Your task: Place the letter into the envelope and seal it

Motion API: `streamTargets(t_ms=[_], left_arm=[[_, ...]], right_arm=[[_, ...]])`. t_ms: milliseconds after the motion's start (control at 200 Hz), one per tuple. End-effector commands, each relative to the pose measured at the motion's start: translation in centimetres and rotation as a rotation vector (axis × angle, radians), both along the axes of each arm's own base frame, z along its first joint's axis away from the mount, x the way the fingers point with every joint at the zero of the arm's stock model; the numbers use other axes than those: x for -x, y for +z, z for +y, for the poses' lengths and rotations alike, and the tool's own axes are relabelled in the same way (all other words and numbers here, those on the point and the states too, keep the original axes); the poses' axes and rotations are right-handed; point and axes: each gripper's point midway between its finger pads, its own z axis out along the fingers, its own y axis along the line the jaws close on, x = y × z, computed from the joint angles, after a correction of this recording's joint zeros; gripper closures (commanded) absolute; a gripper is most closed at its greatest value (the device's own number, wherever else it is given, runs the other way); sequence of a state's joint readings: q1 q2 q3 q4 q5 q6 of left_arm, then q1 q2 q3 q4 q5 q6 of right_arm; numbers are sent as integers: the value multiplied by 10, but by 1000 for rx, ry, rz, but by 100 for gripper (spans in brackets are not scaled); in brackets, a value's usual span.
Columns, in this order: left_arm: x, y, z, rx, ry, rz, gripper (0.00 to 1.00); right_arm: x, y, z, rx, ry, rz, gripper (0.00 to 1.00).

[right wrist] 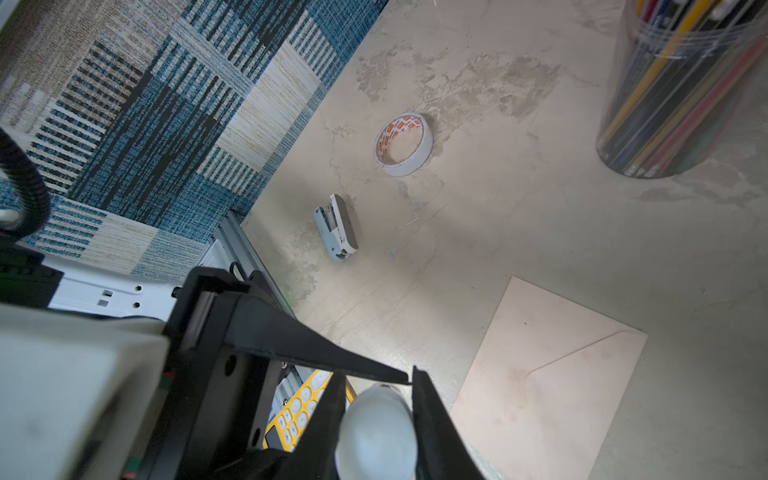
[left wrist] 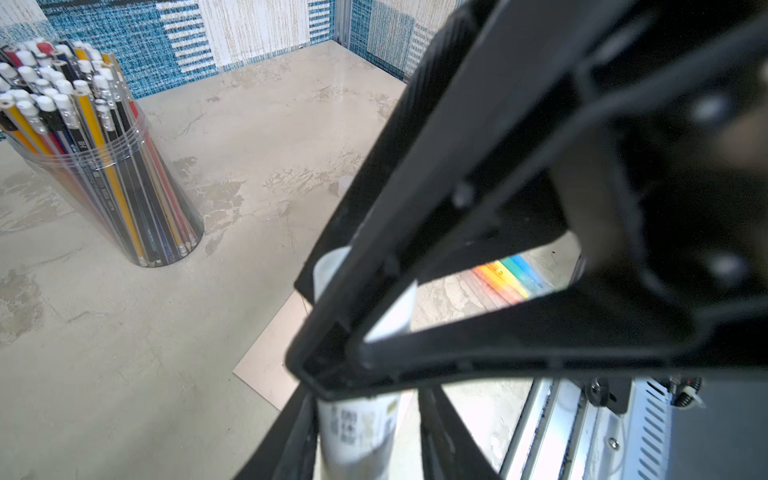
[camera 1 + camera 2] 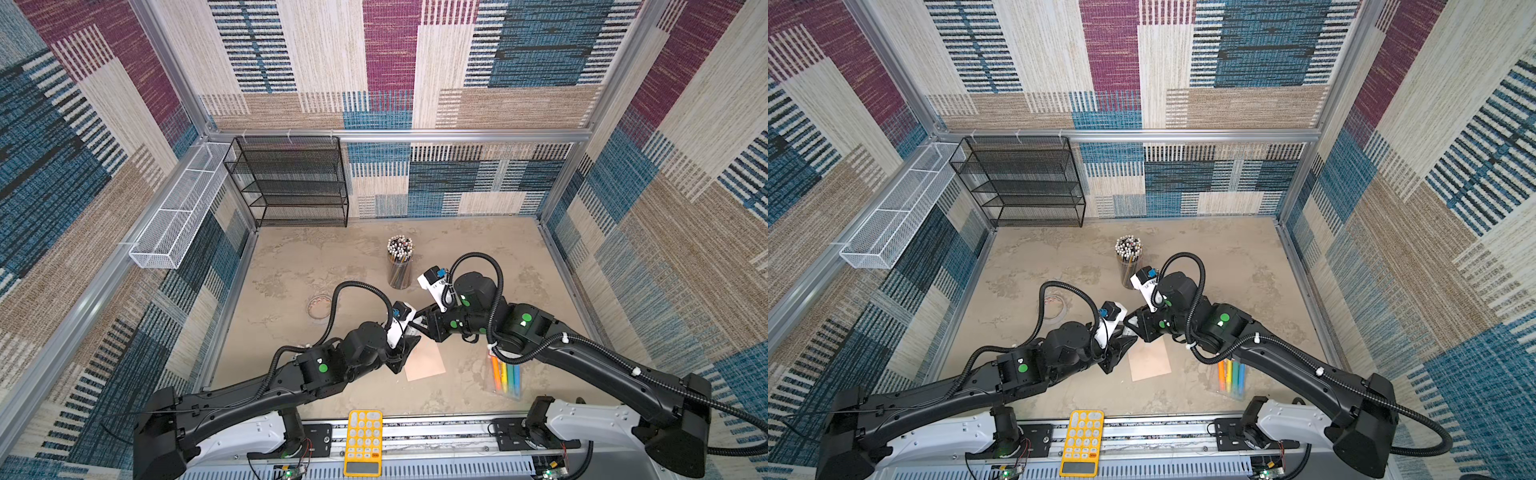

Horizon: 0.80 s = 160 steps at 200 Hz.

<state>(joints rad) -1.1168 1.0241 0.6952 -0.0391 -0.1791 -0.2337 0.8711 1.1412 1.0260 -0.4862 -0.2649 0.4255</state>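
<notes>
**Envelope** [image 3: 426,363]: laid flat on the table, near the middle of its front half. The pointed flap is folded down, its seam seen in the right wrist view [image 1: 548,374]. Its far left corner is overlapped in both top views by the two grippers, which are met tip to tip above it.

**Left gripper** [image 2: 365,415]: placed loosely about the labelled body of a white tube [image 2: 357,432]; a gap is seen beside one finger.

**Right gripper** [image 1: 411,378]: clenched on the tube's rounded white end. In the left wrist view most of the envelope is blocked by its black frame.

**Surroundings:**
- A clear cup of pencils [image 3: 400,266] is stood beyond the grippers.
- A tape roll [image 1: 404,143] and a small stapler [image 1: 336,227] are laid off to the left.
- A pack of highlighters [image 3: 505,374] is laid just right of the envelope.
- A yellow calculator [image 3: 363,442] is set at the front edge.
</notes>
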Motion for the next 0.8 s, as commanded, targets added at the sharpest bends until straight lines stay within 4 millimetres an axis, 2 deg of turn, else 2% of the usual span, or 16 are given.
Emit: streamTargets(t_ms=[0,230,416,471,531,651,796], left_arm=[[-1,9,-3,30,-9,-28,60],[2,14,-5,43,-30,-42,77],[5,13,-9,48,-58,-36,89],[5,12,-10,53,-62,-37,92],[5,12,-9,53,-58,-36,95],[5,6,-5,41,-47,-35,98],[5,-2,1,26,-32,-33,100]], right_arm=[[-2,9,-1,-15,-17,-9,79],[1,11,-3,-13,-13,-4,78],[2,11,-4,-15,-13,-3,74],[1,12,-5,-15,-20,-8,67],[-1,12,-7,-8,-35,-15,53],[-8,16,-17,9,-92,-50,33],[-24,28,-34,23,-205,-114,26]])
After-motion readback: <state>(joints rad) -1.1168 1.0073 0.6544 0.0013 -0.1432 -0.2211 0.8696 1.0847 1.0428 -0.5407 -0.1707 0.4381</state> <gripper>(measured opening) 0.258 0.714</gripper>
